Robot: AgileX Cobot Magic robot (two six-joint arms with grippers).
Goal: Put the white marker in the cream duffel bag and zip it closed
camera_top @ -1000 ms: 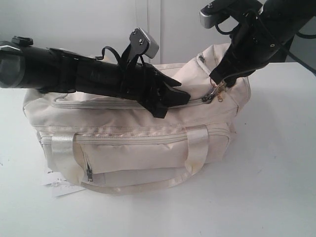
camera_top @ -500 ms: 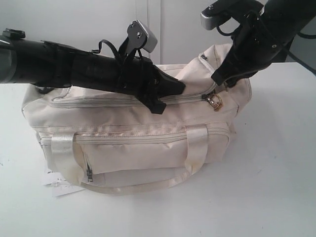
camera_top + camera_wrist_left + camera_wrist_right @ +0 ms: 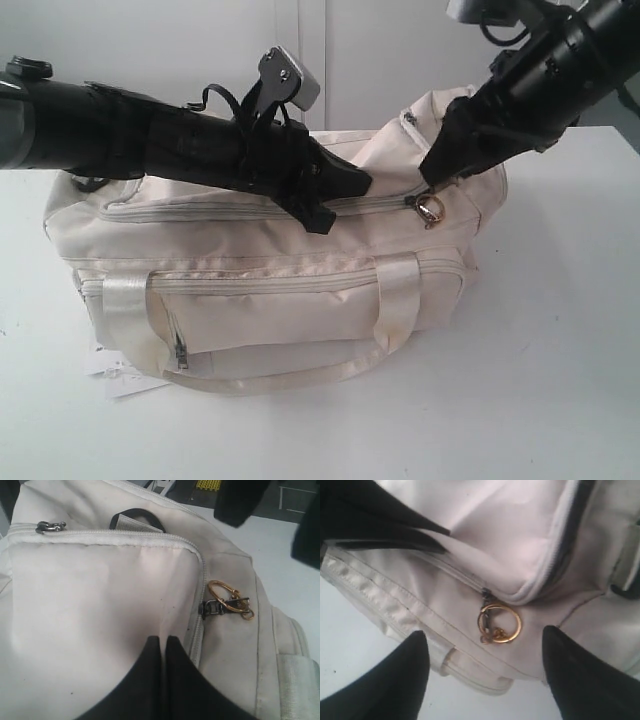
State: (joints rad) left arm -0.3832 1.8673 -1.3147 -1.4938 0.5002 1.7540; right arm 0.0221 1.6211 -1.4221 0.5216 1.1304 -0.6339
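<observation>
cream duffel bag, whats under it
A white paper tag pokes out from under the cream duffel bag at the exterior view's lower left, on the white table. The rest of it, and anything else beneath, is covered by the bag.

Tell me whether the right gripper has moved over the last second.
Yes. Against the cream duffel bag, the right gripper has tilted back toward the right of the exterior view, fingers opened, tip still just above the gold clasp.

the white table [image 3: 560, 400] carries the cream duffel bag [image 3: 270, 300] and, seemingly, a paper tag [image 3: 112, 378].
</observation>
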